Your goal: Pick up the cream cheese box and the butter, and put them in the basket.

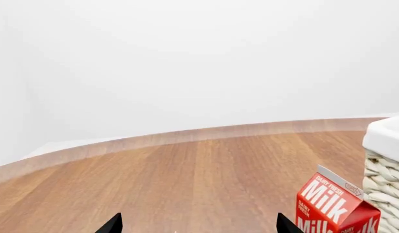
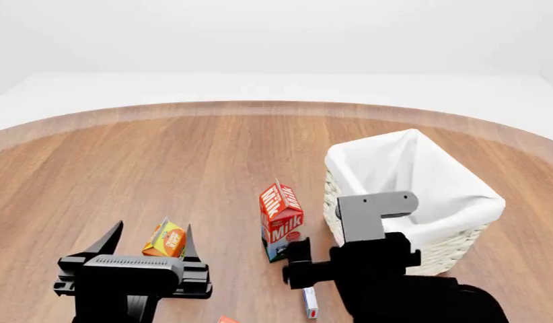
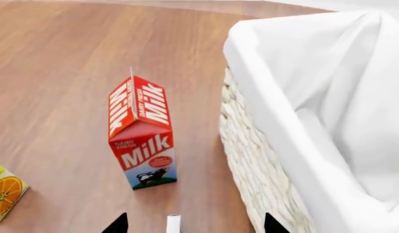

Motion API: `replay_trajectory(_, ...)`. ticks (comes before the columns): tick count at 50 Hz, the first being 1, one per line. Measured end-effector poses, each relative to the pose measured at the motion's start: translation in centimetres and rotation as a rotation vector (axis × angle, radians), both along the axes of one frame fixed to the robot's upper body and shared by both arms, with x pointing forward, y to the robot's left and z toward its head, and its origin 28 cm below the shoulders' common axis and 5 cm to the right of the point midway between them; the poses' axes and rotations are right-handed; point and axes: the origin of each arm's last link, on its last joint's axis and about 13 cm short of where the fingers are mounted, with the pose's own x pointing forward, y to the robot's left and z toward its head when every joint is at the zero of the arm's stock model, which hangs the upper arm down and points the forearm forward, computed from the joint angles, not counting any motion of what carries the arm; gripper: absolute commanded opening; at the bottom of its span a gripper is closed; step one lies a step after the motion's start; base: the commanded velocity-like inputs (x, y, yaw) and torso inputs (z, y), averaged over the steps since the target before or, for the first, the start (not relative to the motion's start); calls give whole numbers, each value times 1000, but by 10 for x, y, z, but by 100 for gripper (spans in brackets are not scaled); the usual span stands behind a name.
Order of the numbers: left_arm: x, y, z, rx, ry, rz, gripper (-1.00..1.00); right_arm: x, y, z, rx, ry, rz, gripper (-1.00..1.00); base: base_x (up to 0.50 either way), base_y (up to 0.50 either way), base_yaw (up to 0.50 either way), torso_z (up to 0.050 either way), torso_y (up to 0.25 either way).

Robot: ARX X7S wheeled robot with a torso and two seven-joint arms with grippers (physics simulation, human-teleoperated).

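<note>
The cream cheese box (image 2: 311, 304) is a thin white box lying on the wooden table in front of the milk carton. Its end (image 3: 173, 224) shows between the fingertips of my right gripper (image 3: 194, 225), which is open and hangs over it. The white wicker basket (image 2: 456, 202) with a cloth liner stands at the right; it also shows in the right wrist view (image 3: 264, 165). My left gripper (image 2: 149, 239) is open and empty, just in front of the orange juice carton. Only an orange-red corner (image 2: 225, 319) shows at the head view's bottom edge; I cannot tell whether it is the butter.
A red-and-white milk carton (image 2: 281, 219) stands upright just left of the basket, also in the right wrist view (image 3: 142, 141) and the left wrist view (image 1: 332, 206). An orange juice carton (image 2: 165, 240) stands at front left. The round table's edge (image 2: 258, 108) curves along the back.
</note>
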Motion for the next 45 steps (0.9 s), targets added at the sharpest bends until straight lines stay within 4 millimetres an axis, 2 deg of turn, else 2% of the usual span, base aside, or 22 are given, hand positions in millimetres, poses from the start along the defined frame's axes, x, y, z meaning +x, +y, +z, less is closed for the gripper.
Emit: replay_trajectory(45,0,0,0,0,2,0,100,0,10,-20,-42,163,67,100,0,0,0,0,0)
